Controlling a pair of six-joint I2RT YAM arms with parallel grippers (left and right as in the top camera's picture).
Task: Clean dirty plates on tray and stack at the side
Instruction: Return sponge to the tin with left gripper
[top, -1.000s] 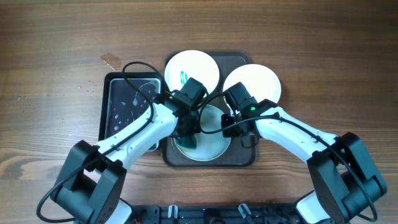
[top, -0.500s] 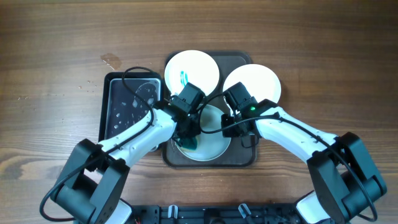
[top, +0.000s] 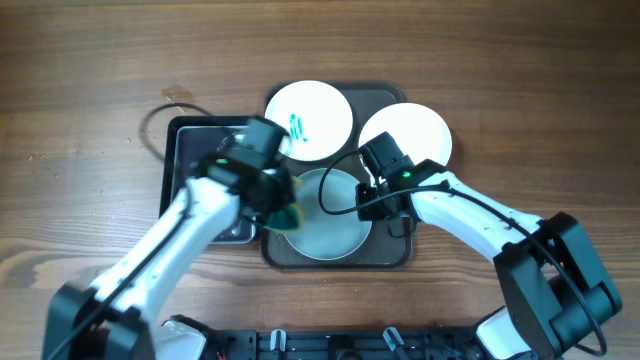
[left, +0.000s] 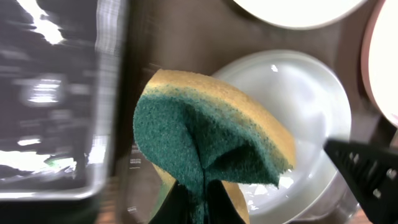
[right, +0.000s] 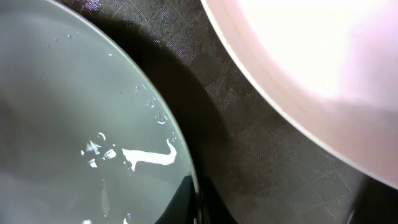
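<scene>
1. Overhead: the brown tray (top: 392, 254) sits on the worktop (top: 100, 80). A teal-smeared plate (top: 322, 108) lies far left on it, a plain plate (top: 410, 135) overhangs its far right corner, and a wet plate (top: 330, 228) lies nearest.
2. Left wrist: the left hand (top: 279, 205) pinches a folded sponge (top: 288, 217), green face outward, over the wet plate's left edge, beside a black tray (top: 195, 170).
3. Right wrist: the right hand (top: 378, 200) is pressed together on the wet plate's right rim, and droplets shine on the plate.
</scene>
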